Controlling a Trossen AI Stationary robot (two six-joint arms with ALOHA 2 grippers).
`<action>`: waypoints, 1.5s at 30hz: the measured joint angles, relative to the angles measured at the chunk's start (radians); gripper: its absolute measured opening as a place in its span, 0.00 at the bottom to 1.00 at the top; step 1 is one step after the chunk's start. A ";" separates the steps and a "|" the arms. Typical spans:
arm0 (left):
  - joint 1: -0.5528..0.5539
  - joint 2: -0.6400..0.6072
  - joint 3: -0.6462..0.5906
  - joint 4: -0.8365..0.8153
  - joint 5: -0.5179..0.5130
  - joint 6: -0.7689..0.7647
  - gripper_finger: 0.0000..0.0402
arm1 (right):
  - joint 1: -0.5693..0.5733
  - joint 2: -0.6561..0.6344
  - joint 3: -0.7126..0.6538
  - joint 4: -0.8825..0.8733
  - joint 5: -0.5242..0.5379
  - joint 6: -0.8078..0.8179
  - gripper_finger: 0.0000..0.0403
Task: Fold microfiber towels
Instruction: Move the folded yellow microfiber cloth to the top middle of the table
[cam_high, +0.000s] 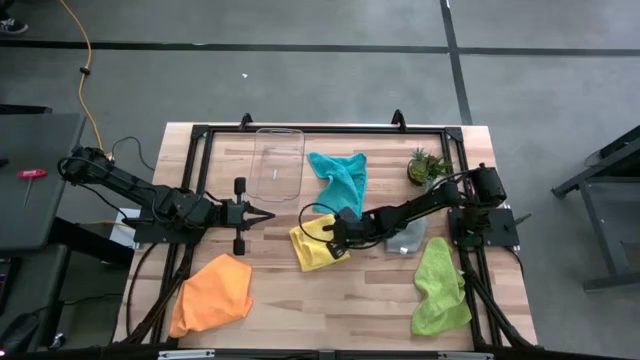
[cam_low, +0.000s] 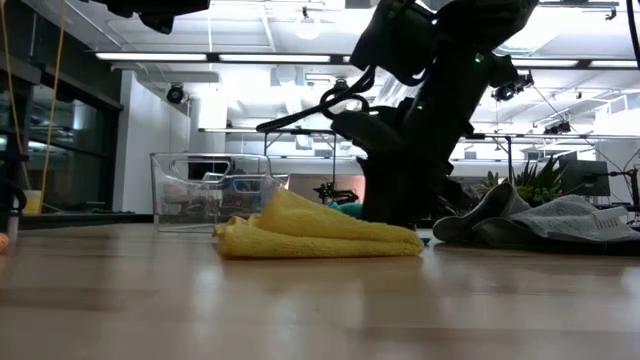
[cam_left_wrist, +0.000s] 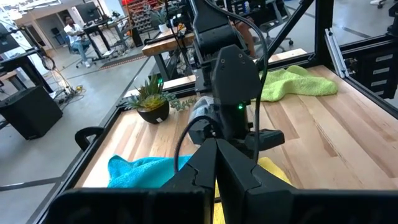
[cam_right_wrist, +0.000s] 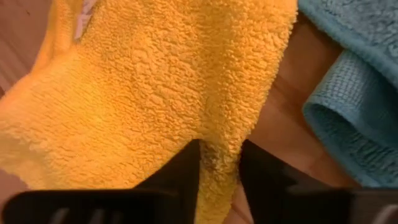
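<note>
- The right gripper (cam_right_wrist: 219, 171) pinches an edge fold of the yellow towel (cam_high: 318, 247), which lies bunched directly under it, mid-table.
- The towel looks light, soft and limp; I judge a corner is the best hold.
- Its surface is a nubby loop pile.
- The teal towel (cam_right_wrist: 354, 93) lies just beside the fingers.
- The left gripper (cam_high: 262, 213) waits closed and empty, well apart.

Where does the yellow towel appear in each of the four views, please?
High view: yellow towel at table centre, under the right gripper.
Low view: folded heap on the tabletop, centre.
Left wrist view: a yellow sliver behind the left arm's own fingers.
Right wrist view: covers the left and middle of the picture, pinched between the jaws.
Shared landmark: the teal towel beside it.
</note>
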 joint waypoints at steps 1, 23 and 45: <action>0.000 0.000 0.000 0.001 0.000 0.001 0.00 | 0.000 0.000 0.000 -0.003 0.002 -0.014 0.18; -0.356 -0.237 0.001 0.009 -0.439 0.079 0.00 | -0.030 -0.240 0.001 -0.121 -0.032 -0.243 0.00; -0.446 -0.262 0.001 0.022 -0.472 0.106 0.00 | -0.324 -0.184 0.666 -0.406 0.028 -0.665 0.00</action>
